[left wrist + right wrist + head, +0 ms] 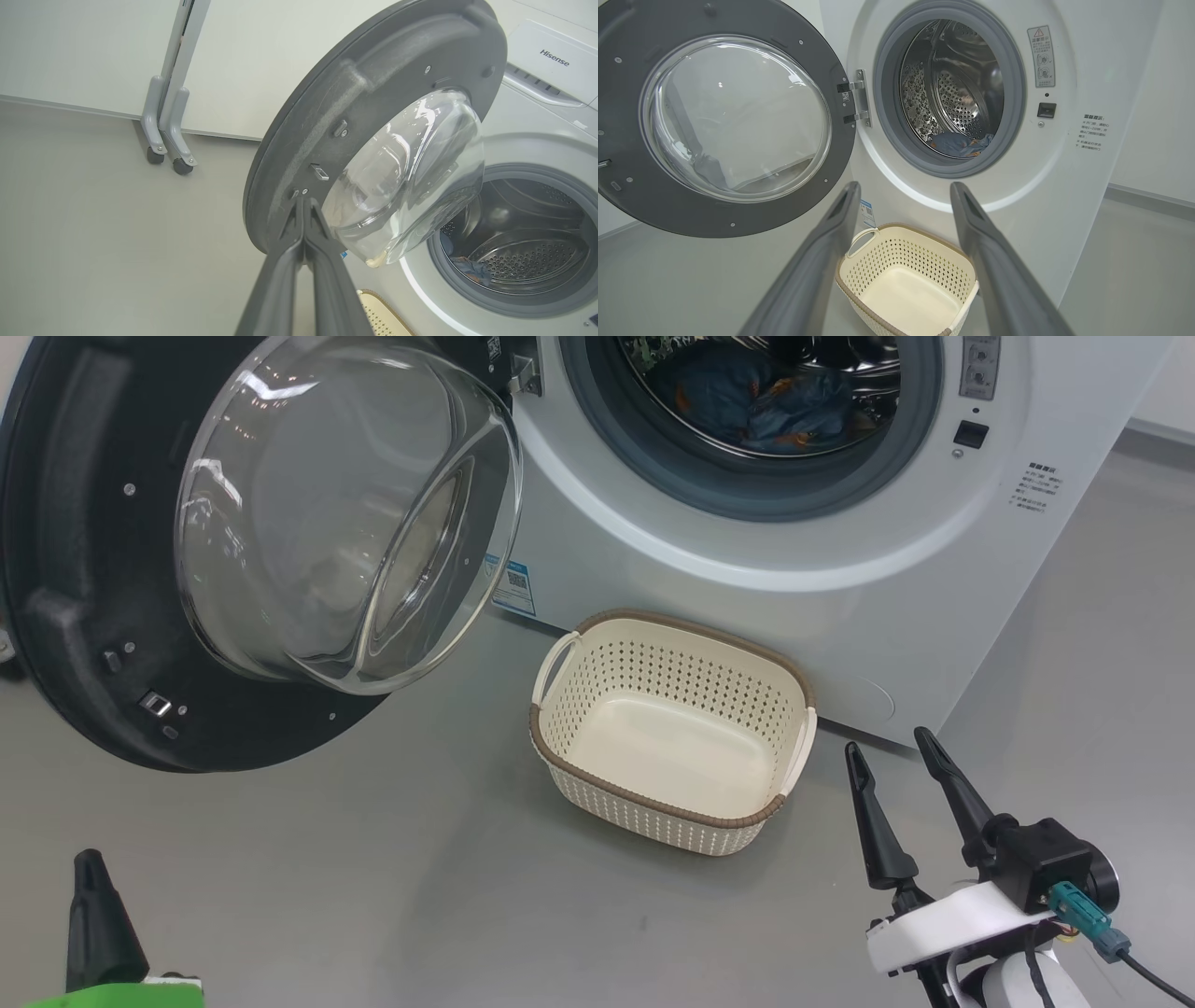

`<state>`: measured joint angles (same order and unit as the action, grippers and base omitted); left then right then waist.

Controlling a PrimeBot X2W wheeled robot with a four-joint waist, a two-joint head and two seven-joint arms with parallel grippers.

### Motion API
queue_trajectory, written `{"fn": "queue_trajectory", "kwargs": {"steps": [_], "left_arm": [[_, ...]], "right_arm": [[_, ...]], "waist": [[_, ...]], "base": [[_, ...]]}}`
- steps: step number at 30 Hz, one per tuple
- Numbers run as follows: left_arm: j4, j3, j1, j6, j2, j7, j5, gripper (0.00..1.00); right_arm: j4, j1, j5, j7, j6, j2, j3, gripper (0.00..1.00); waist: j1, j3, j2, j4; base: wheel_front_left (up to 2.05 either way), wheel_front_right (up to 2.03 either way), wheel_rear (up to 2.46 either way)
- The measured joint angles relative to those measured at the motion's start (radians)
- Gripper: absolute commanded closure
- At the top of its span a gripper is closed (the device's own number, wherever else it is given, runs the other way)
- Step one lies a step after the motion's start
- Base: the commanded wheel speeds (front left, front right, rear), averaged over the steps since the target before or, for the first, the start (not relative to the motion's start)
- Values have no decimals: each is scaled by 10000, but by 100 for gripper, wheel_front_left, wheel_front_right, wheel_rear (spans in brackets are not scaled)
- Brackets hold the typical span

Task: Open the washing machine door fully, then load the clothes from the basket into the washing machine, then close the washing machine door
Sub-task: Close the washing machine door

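Loading looks complete: clothes lie inside the washing machine, basket empty; left gripper, jaws together, aims at the wide-open washing machine door, right gripper with jaws apart; next move: push that door shut

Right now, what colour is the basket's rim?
The rim is brown, on a cream basket; head view shows it best.
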<state>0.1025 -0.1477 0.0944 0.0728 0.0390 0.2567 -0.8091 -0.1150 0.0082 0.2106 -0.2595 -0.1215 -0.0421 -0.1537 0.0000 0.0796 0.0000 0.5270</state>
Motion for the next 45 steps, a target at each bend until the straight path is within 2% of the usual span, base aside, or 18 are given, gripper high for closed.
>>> {"fn": "queue_trajectory", "kwargs": {"steps": [2, 8, 13, 19, 28, 35, 39, 45], "left_arm": [[150, -88, -125, 111, -2, 0, -934, 100], [472, -136, -399, 355, -17, 0, -2351, 100], [556, -234, -662, 418, -36, -98, -2980, 100], [531, -805, -1045, 443, -17, -370, -3682, 100], [679, -1480, -1689, 472, 884, -1072, -4493, 100], [940, -2130, -2613, 472, 1129, -1862, -6046, 100], [1179, -2291, -3060, 464, 1526, -2472, -6642, 100], [1791, -2926, -3636, 148, 1916, -2836, -7375, 100]], "right_arm": [[4, 0, 2, 0, 0, 0, 2, 0], [10, 1, 15, 0, -2, 0, 6, 0], [10, 1, 15, 0, -2, 0, 4, 0], [19, -1, 15, 0, -2, 0, -82, 0], [61, -22, 15, 0, -2, -19, -117, 0], [65, -163, 15, 0, -4, -73, -128, 0], [77, -248, 15, 0, -4, -94, -146, 0], [75, -279, 15, 0, -4, -174, -153, 0]], "waist": [[0, 16, 0, 2], [0, 54, 0, -17], [0, 96, 0, -60], [0, 162, 0, -138], [0, 366, 0, -314], [0, 530, 0, -427], [0, 620, 0, -506], [0, 761, 0, -640]], "base": [[0, 0, 0], [0, 0, 0], [0, 0, 0], [0, 0, 0], [0, 0, 0], [0, 0, 0], [0, 0, 0], [0, 0, 0]]}}
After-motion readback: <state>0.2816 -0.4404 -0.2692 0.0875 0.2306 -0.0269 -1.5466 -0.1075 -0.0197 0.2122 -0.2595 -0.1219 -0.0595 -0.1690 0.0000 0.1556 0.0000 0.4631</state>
